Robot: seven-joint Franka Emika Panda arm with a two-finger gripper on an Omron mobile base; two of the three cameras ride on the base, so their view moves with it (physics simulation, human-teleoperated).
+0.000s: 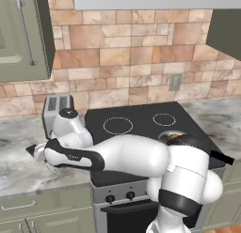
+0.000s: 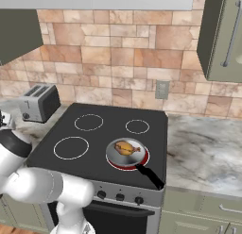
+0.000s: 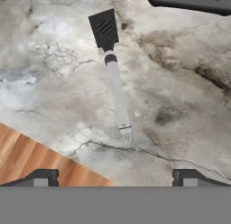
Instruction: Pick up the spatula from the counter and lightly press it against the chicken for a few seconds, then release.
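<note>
We see the gripper (image 3: 116,179) wide open above the spatula (image 3: 116,90), which lies flat on the counter (image 3: 189,110), maybe near the toaster (image 3: 189,1).

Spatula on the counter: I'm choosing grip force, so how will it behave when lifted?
The spatula lies flat on the counter, so it probably won't roll. Its long, straight handle looks rigid and likely light. Gripped far from the dark slotted head, it might pivot in the grip.
</note>
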